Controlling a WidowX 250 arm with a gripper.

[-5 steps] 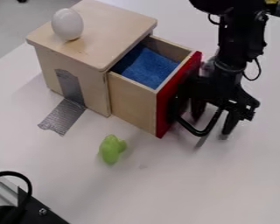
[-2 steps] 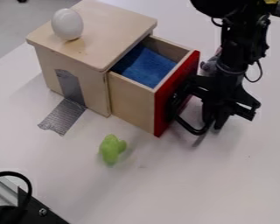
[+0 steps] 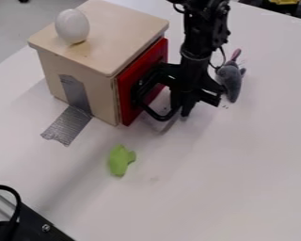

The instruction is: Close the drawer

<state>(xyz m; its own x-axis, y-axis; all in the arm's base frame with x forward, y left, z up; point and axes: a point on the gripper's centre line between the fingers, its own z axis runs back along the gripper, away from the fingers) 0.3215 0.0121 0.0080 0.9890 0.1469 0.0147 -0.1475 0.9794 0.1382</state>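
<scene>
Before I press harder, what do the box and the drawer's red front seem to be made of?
The box looks like smooth, pale wood, judging by its tan tone and a small brown mark on top. The red front may be painted wood: it is evenly coloured, with no grain showing.

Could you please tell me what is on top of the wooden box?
A white egg-shaped object rests on the wooden box, near an edge; the spot directly beneath it is hidden.

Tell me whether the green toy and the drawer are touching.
Apart. The camera view shows a strip of bare table between the top of the green toy and the drawer's bottom corner.
</scene>
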